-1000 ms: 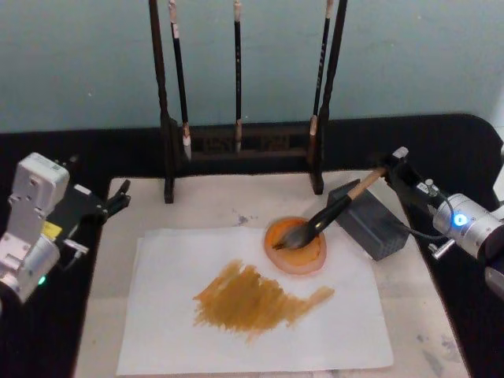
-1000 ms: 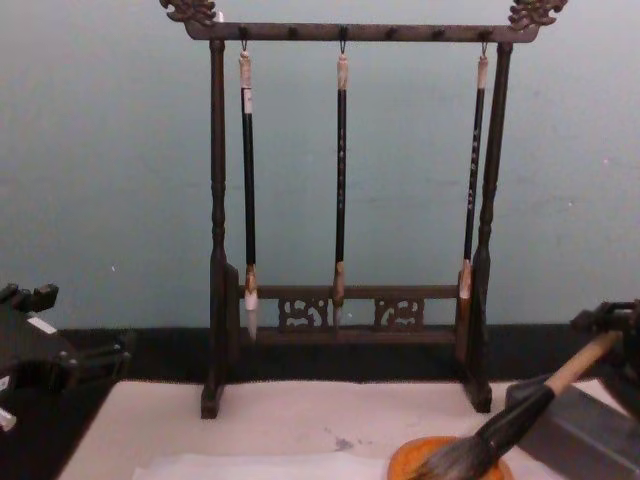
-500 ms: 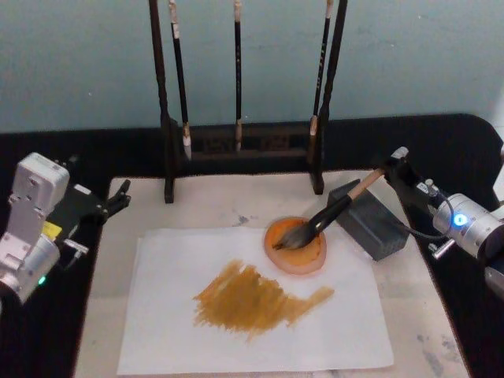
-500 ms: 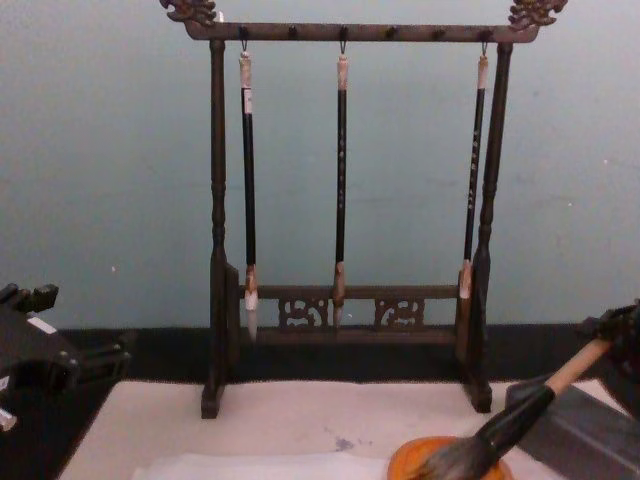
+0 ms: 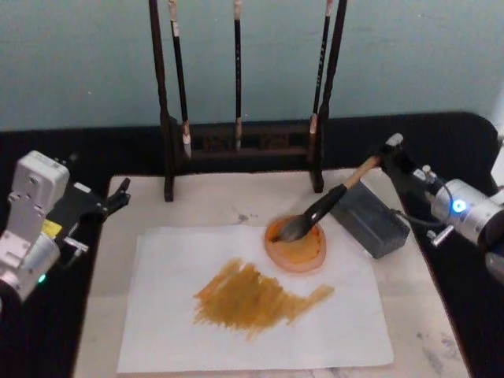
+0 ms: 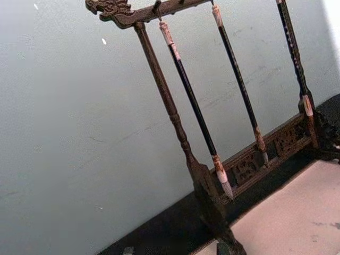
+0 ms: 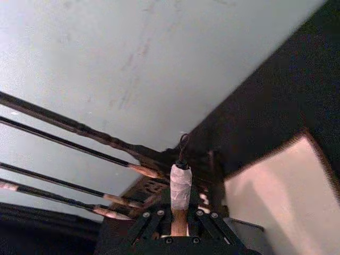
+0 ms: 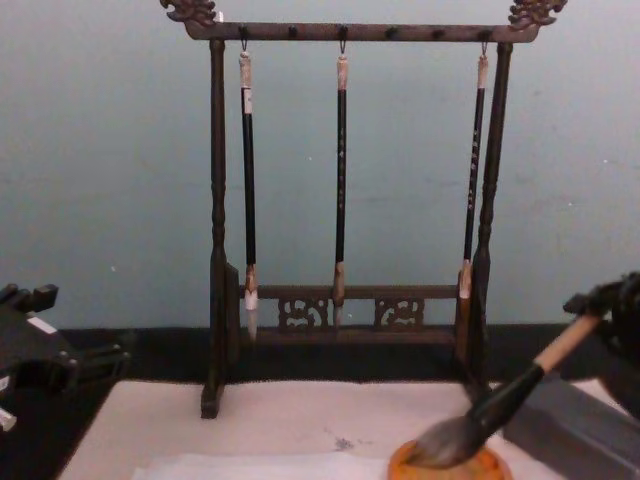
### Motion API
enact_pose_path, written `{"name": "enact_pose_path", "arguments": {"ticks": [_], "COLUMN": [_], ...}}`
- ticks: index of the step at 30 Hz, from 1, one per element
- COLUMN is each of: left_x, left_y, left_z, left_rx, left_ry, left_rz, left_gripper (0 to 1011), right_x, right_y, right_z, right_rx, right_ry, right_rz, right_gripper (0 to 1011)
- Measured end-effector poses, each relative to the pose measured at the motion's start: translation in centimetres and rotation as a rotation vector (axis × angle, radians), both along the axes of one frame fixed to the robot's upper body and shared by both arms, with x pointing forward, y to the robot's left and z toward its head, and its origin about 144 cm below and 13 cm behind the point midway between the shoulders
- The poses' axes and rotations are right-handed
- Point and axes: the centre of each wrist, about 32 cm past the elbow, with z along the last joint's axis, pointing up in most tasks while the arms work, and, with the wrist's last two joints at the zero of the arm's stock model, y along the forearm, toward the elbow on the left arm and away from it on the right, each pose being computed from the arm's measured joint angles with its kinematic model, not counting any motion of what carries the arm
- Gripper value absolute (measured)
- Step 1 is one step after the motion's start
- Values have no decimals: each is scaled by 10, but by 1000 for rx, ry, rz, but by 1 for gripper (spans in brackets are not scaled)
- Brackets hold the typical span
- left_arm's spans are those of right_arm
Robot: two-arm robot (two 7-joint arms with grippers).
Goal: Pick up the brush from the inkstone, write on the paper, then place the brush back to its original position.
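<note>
1. The right gripper (image 5: 390, 156) is clamped on the pale upper end of the large calligraphy brush (image 5: 327, 206). The right wrist view shows the whitish tip and loop standing proud of the closed jaws.
2. The brush slants down and to the left from that grip. Its bushy bristles dip into the orange ink dish (image 5: 305, 257), which sits on the far right part of the white paper (image 5: 173, 315).
3. In the chest view the handle appears to pass just above the far left corner of the grey inkstone block (image 5: 372, 224) rather than resting on it.
4. An ochre smear (image 5: 252, 299) already covers the middle of the paper, but the right gripper has only just closed on the brush, so the step in hand is probably the pick-up.
5. To do it well, lift the brush gently up off the block and out of the dish. Move across only once the bristles are clear of the dish.
6. Keep the jaws closed on the handle during the lift. A sideways pull could drag the bristles and smudge the sheet.
7. The left gripper (image 5: 118, 197) is parked at the left edge of the beige felt mat (image 5: 213, 203). It is open.
</note>
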Motion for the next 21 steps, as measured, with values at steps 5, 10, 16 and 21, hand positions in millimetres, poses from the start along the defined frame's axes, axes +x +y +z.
{"name": "enact_pose_path", "arguments": {"ticks": [5,10,16,21], "left_x": [0,0,0,0], "left_y": [0,0,0,0], "left_z": [0,0,0,0], "left_rx": [0,0,0,0], "left_ry": [0,0,0,0], "left_rz": [0,0,0,0], "left_gripper": [1010,1010,1009,1010], "right_x": [3,4,5,5], "right_y": [0,0,0,10], "right_z": [13,36,47,54], "right_rx": [-8,-26,-42,-137], "right_ry": [-15,-57,-82,-169], "right_rz": [17,33,37,81], "right_gripper": [155,155,155,154]}}
